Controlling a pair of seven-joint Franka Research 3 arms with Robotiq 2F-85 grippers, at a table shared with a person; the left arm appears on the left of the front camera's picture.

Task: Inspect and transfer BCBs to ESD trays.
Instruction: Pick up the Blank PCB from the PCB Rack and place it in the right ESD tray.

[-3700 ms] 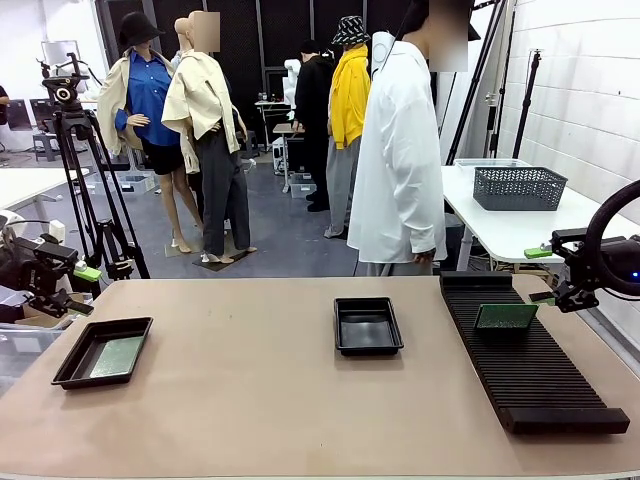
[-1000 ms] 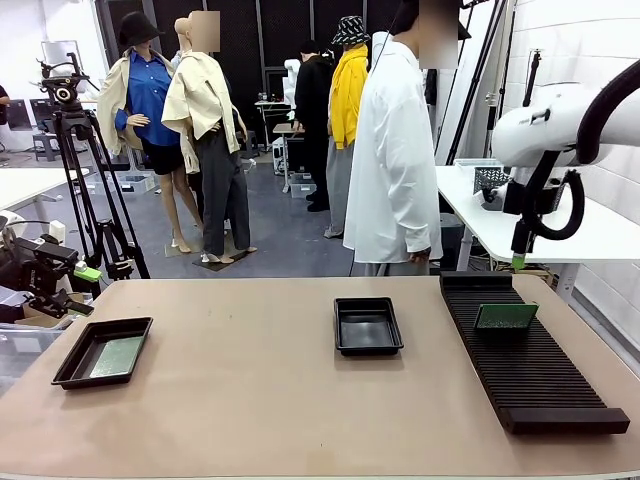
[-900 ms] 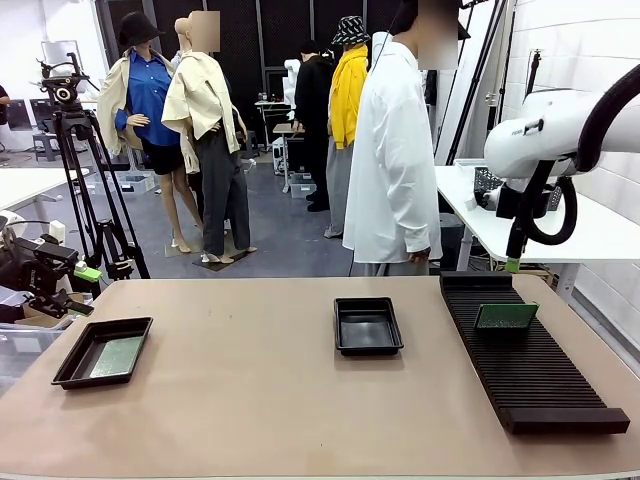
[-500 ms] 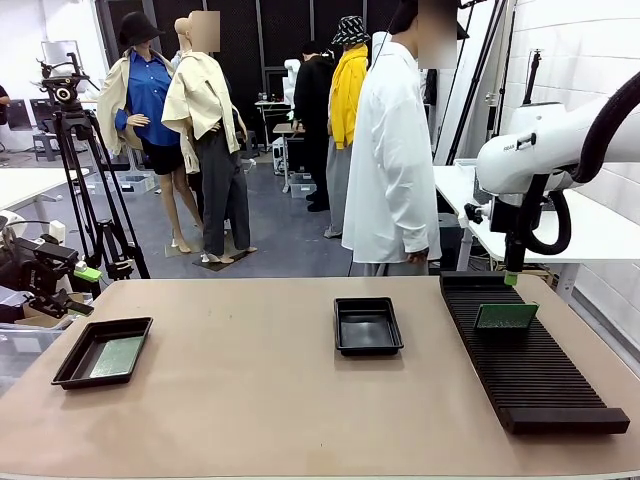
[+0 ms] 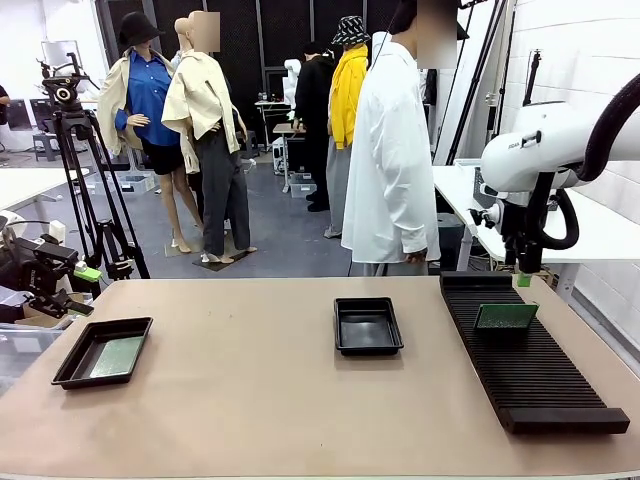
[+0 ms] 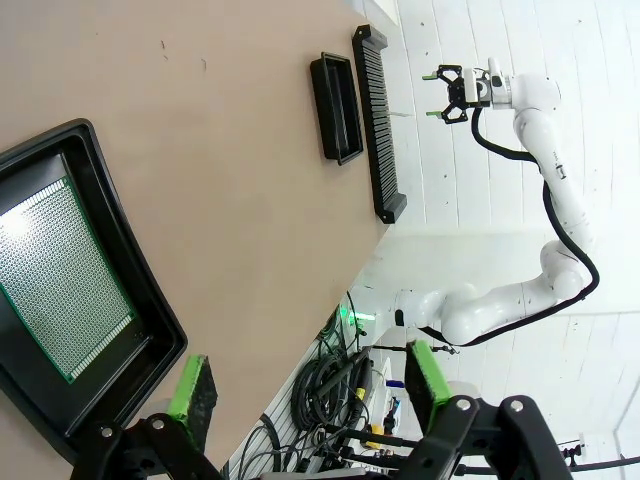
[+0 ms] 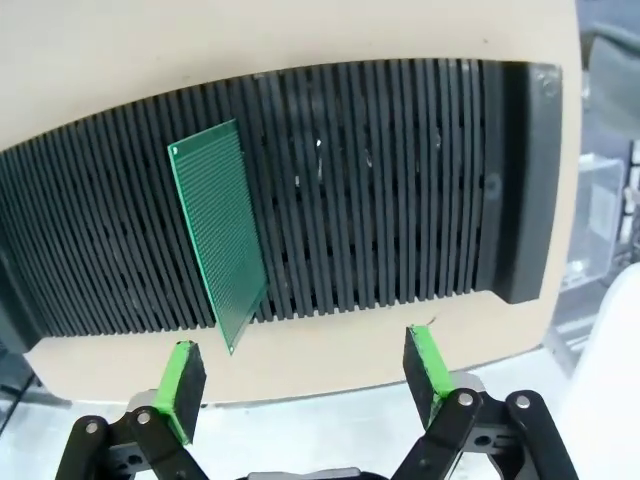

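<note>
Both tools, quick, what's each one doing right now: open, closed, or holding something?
Left tool: open, holding nothing.
Right tool: open, holding nothing.

Front view faces across table (image 5: pixel 250 400); right wrist view looks down, left one slantwise; all share rack (image 5: pixel 520 360).

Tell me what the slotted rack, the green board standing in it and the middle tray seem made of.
The slotted rack looks like black plastic, matte: even ribs, dull highlights. The board seems a thin green perforated circuit laminate, perhaps fibreglass: fine dot grid, slight sheen. The middle tray is probably black plastic, semi-glossy: its rounded rim catches light.
</note>
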